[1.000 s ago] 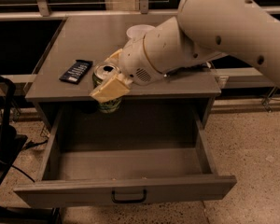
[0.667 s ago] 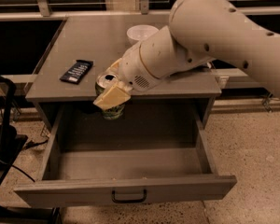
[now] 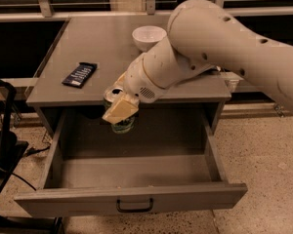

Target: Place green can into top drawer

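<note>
The claw (image 3: 118, 101), just left of centre in the frame, is clamped around the green can (image 3: 123, 126). It holds the can upright in the air just past the worktop's (image 3: 102, 48) front edge, above the back of the pulled-out top drawer (image 3: 132, 197). On the worktop sit a white bowl (image 3: 148, 36) at upper centre and a dark packet (image 3: 80, 74) at upper left.

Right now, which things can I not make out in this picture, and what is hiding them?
- Camera view: the middle of the green can, covered by the front finger of the gripper, which holds it above the open top drawer.
- Camera view: the upper part of the arm, cut off by the right edge.
- Camera view: print on the black packet, too small to read.
</note>
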`<state>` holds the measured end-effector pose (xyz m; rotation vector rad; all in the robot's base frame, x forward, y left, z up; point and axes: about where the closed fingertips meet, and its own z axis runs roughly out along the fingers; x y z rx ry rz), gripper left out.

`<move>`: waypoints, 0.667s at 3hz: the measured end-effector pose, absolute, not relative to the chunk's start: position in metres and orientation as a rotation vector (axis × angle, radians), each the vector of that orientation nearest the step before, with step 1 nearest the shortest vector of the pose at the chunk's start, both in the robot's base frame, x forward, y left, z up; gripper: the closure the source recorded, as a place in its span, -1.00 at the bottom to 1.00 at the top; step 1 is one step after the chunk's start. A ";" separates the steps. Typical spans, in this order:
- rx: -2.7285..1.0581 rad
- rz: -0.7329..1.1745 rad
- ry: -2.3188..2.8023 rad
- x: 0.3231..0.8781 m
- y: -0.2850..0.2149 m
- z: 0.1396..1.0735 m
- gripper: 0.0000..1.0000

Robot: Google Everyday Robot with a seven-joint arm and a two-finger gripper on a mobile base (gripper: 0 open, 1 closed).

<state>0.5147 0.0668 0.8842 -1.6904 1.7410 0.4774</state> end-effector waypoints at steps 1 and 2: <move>-1.698 0.488 1.743 0.508 0.068 0.865 1.00; -1.701 0.516 1.739 0.495 0.068 0.830 1.00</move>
